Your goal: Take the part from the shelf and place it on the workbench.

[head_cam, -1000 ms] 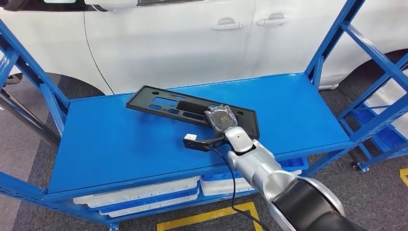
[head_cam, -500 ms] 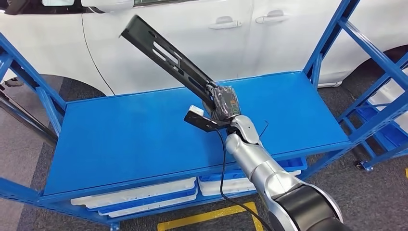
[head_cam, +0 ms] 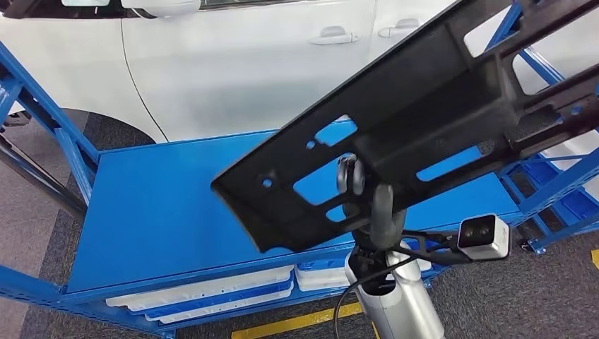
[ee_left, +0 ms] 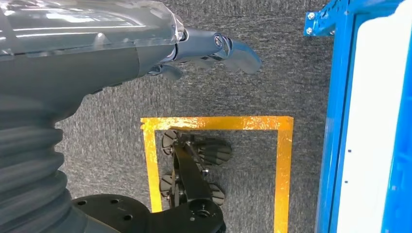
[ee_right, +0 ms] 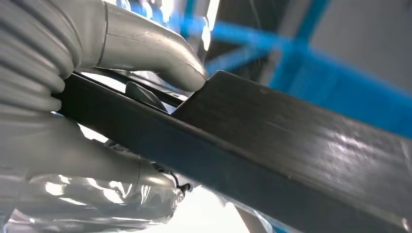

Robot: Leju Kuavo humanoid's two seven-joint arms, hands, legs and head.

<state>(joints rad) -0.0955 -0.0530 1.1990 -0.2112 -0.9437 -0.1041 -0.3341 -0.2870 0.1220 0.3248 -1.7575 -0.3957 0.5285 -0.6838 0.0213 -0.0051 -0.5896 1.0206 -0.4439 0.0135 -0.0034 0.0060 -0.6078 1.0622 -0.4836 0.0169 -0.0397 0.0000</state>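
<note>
Part (head_cam: pixel 424 120) held aloft in right hand (head_cam: pixel 364 191), tilted, one end low and toward the left, the other rising past the fingers (head_cam: pixel 347 175) to the upper right; clear of the shelf (head_cam: pixel 176 205) top, which lies below and behind the fingers. Thumb (ee_right: pixel 145 46) pressed on one face of the part (ee_right: pixel 272 145), remaining fingers on the opposite face. Wrist camera (head_cam: pixel 484 235) just right of and below the fingers. Trays (head_cam: pixel 212 289) on the lower shelf level, beneath the top board. Car (head_cam: pixel 247 56) behind the shelf. Second shelf unit (head_cam: pixel 558 176) to the right. Left hand (ee_left: pixel 209 48) hanging over the floor (ee_left: pixel 291 63), fingers apart, holding nothing; floor marking (ee_left: pixel 218 124) beside the fingertips, shelf frame (ee_left: pixel 335 97) beyond them.
</note>
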